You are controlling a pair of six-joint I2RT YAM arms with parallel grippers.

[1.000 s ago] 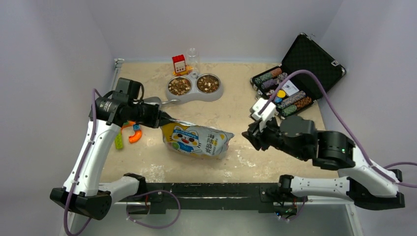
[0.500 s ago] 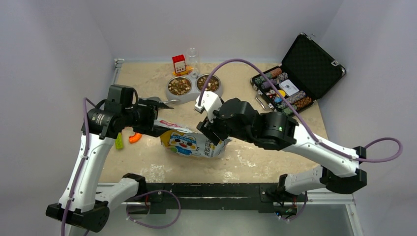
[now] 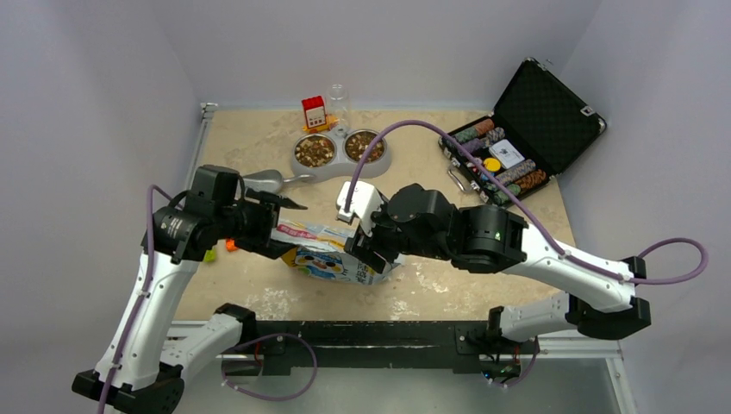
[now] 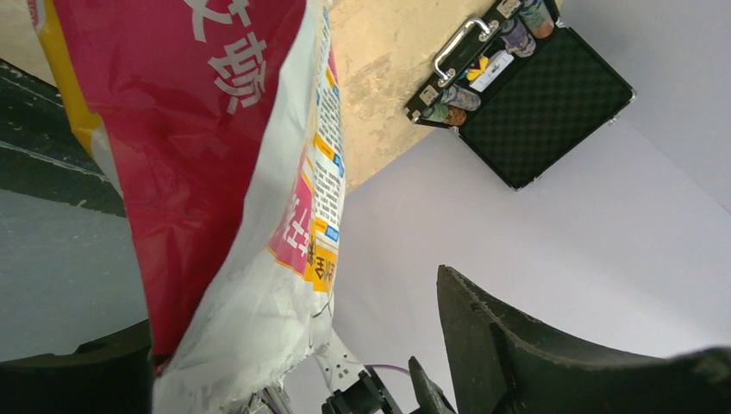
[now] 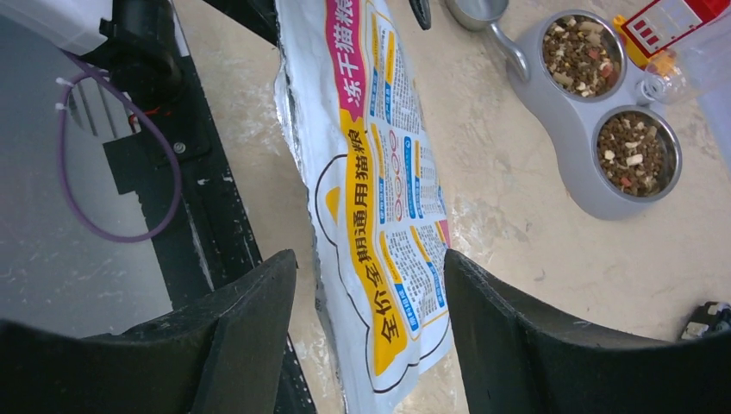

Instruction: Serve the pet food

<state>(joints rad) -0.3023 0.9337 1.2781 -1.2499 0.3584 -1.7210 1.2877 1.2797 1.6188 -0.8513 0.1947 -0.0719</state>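
The pet food [image 3: 315, 151] fills both cups of a grey double bowl [image 3: 339, 168] at the back; the right wrist view shows the brown pet food [image 5: 579, 53] too. A white-and-yellow cartoon bag [image 3: 321, 250] lies on its side in the middle. My left gripper [image 3: 284, 226] is open at the bag's left end. In the left wrist view the bag [image 4: 215, 155] rests against one finger while the left gripper [image 4: 289, 310] stands wide. My right gripper [image 3: 366, 254] is open over the bag's right end. From the right wrist, the right gripper [image 5: 369, 259] straddles the bag [image 5: 379, 172].
A metal scoop [image 3: 265, 180] lies left of the bowl. A red box [image 3: 314, 112] and a clear glass [image 3: 337, 97] stand behind it. An open black case of poker chips [image 3: 517, 147] sits at the back right. Orange [image 3: 231, 245] and green [image 3: 209, 254] toys lie under the left arm.
My left gripper went from shut on the bag's top to open. The right arm swung left from the table's right side onto the bag and opened wider.
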